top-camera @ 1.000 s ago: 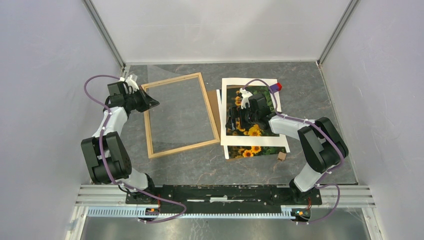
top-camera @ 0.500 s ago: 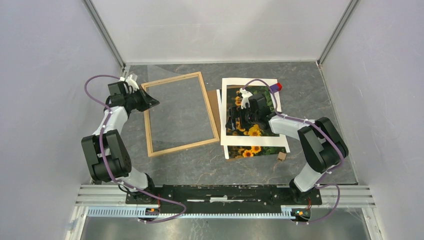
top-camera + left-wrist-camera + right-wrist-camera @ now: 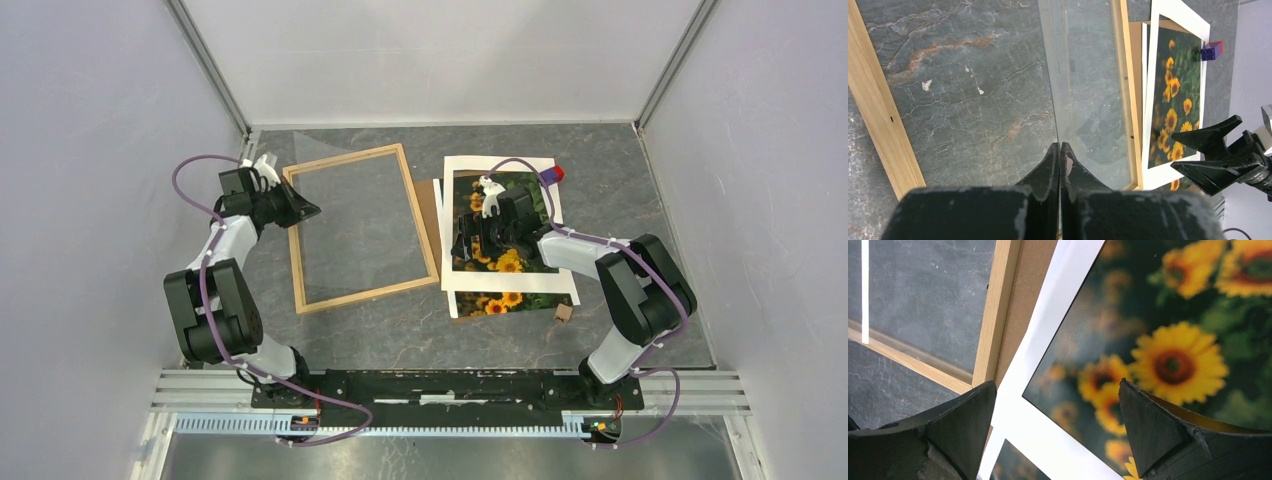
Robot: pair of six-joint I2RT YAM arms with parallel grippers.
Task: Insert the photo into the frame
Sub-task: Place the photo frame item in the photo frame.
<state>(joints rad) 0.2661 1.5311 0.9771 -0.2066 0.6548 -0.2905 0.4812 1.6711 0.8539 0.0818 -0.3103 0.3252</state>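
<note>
Sunflower photo [image 3: 510, 264] under white mat [image 3: 510, 283], thin light-wood frame [image 3: 370, 295] beside it

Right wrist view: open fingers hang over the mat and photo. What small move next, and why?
Probably lower the open right gripper onto the left edge of the white mat and close, to lift it away: the mat covers the photo, while the left gripper pinches the clear pane at the frame.
</note>
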